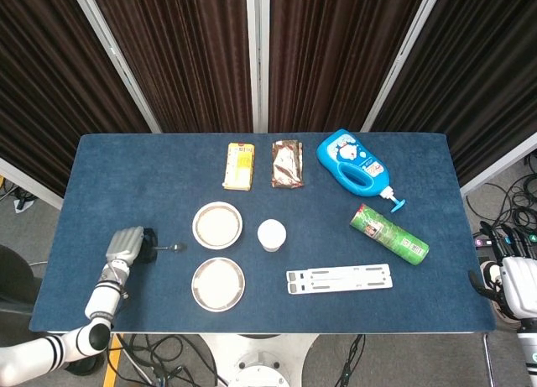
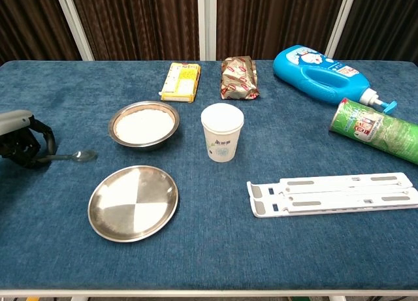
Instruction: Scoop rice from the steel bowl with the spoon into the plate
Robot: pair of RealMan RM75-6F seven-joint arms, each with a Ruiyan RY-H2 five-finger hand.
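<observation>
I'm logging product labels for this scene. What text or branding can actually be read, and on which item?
No text is legible.
Blue bottle: cartoon picture, print blurred.
Green can: label blurred.
Yellow box: print too small.
Brown packet: print unreadable.
Paper cup: blue marks too small.

Robot lab, dark curtains (image 1: 193, 51), blue-covered table (image 1: 126, 169), loose floor cables (image 1: 512, 211)

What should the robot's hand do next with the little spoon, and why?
Probably lift the small metal spoon and carry it right to the steel bowl of white rice. The left hand already grips its handle low at the table, and the round steel plate looks empty.
</observation>
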